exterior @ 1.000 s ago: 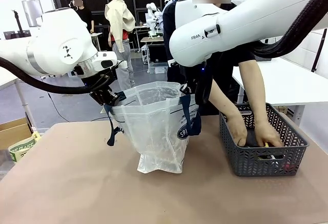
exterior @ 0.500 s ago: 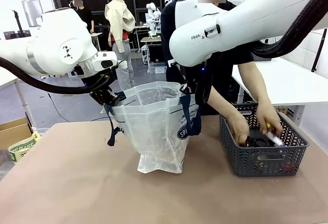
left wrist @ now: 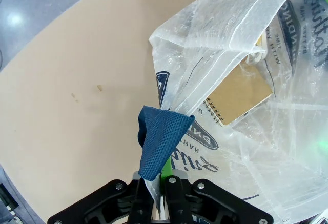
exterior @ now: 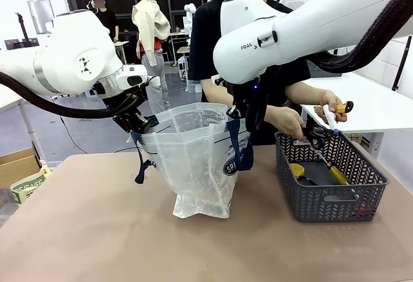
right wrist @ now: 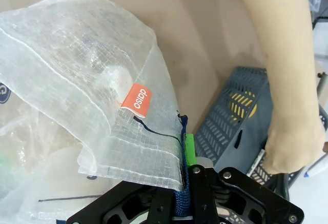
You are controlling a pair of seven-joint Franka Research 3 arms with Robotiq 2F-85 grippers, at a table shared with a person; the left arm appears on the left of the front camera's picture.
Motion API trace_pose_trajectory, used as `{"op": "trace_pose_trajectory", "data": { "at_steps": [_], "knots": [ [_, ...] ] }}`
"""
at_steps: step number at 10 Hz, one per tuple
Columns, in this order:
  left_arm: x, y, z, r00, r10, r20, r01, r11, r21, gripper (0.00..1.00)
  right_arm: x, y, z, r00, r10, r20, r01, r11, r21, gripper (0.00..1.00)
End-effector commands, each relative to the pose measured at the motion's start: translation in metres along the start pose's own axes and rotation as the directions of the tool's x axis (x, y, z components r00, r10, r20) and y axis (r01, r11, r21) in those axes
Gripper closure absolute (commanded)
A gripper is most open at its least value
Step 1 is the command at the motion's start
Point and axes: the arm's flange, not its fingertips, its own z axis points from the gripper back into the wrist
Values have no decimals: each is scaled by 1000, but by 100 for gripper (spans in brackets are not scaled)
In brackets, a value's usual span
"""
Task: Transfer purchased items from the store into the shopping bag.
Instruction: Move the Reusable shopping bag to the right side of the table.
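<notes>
The translucent shopping bag point(exterior: 197, 159) stands open mid-table, held by both arms. My left gripper point(exterior: 137, 127) is shut on its left rim and navy strap point(left wrist: 159, 139). My right gripper point(exterior: 235, 115) is shut on the right rim by the other strap; one green pad point(right wrist: 189, 149) presses the rim there. A brown spiral notebook point(left wrist: 239, 93) lies inside the bag. To the right stands the dark grey basket point(exterior: 371, 182) with yellow items point(exterior: 297, 170) in it. Above it, the person's hands hold a yellow-handled item point(exterior: 340, 108) and a dark item point(exterior: 316, 133).
The person's forearm point(right wrist: 287, 70) reaches over the basket point(right wrist: 241, 116), close to my right gripper. An orange tag point(right wrist: 137, 100) sits on the bag's rim. A cardboard box point(exterior: 19, 166) stands off the table's left edge. Bare tabletop point(exterior: 97, 230) lies in front.
The person's hands have risen out of the basket, now holding items above its rim. Both grippers and the bag have stayed put.
</notes>
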Motion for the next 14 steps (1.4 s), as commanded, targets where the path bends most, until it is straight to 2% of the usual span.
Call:
{"op": "trace_pose_trajectory", "data": {
  "at_steps": [1, 9, 10, 12, 14],
  "knots": [
    [0, 1, 1, 1000, 2, 1, -2, 1000, 2, 100, -3, -1, -1, 1000, -3, -4, 3, 1000, -2, 100],
    [0, 1, 1, 1000, 2, 1, -2, 1000, 2, 100, 0, 0, 0, 1000, 0, 0, 0, 1000, 0, 100],
    [0, 1, 1, 1000, 2, 1, -2, 1000, 2, 100, -6, 6, 5, 996, 59, 74, -56, 998, -30, 100],
    [0, 1, 1, 1000, 2, 1, -2, 1000, 2, 100, -8, 14, 2, 986, 123, 109, -117, 991, -63, 100],
    [0, 1, 1, 1000, 2, 1, -2, 1000, 2, 100, -12, 14, 2, 976, 142, 163, -126, 986, -108, 100]
  ]
}}
